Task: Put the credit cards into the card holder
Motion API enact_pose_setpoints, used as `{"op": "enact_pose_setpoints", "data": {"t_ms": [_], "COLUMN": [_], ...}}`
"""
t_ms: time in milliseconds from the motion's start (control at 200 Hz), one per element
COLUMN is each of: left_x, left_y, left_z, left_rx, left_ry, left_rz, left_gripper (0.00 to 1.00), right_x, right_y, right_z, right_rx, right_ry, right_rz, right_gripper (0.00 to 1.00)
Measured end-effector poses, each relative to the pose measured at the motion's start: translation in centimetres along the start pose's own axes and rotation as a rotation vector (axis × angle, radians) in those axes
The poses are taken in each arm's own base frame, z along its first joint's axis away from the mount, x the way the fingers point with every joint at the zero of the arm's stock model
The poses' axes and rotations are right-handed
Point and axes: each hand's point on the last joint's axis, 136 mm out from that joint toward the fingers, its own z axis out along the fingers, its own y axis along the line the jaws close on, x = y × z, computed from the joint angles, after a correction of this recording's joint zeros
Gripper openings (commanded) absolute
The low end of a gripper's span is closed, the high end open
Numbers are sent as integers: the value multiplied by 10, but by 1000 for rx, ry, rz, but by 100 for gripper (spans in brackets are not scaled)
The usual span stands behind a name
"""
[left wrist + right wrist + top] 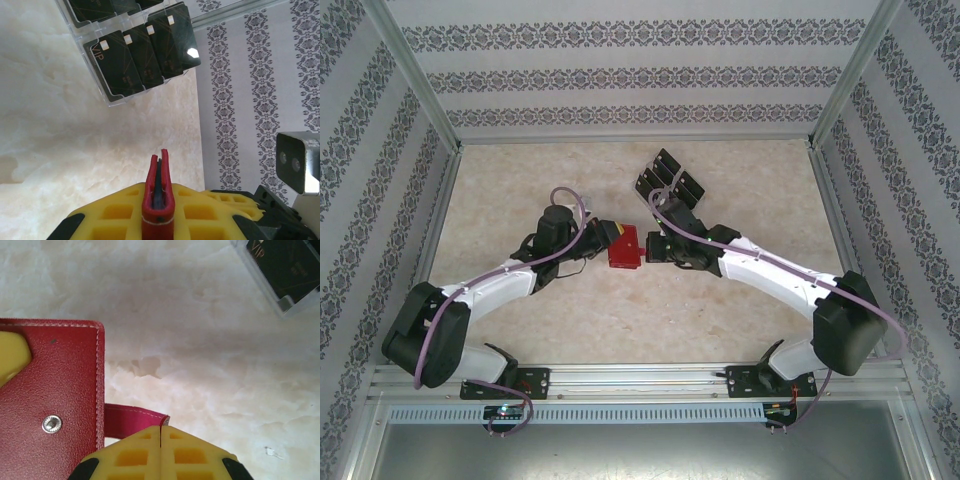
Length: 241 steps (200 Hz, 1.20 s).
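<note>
The red card holder is held well above the tabletop between both arms. My left gripper is shut on it, and it stands edge-on between the yellow fingers, slightly parted, with a dark grey lining inside. My right gripper is shut on the tip of the holder's snap tab, next to the red face with its metal snap. Several black credit cards stand in a clear rack beyond the grippers, apart from them.
The clear plastic rack's front edge lies on the beige marble-patterned table. Patterned walls with aluminium posts close in the left, right and back. A metal rail runs along the near edge by the arm bases.
</note>
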Motion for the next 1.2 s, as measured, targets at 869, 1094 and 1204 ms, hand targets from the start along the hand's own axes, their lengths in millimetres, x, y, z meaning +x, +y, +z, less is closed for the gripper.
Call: {"op": "enact_pose_setpoints", "data": {"t_ms": [869,1094,1204], "left_x": [42,42,38], "left_y": [102,115,126], "left_z": [16,12,6], "left_rx": [-235,-293,-341], "left_ry": [119,119,116], "left_rz": [103,138,138], "left_gripper": [18,64,73], "right_x": [64,63,63], "right_y": [-14,-11,-10], "right_z": [63,63,63], "right_rx": [-98,-112,-117], "right_ry": [160,158,161], "right_rz": [89,101,106], "right_gripper": [0,0,0]}}
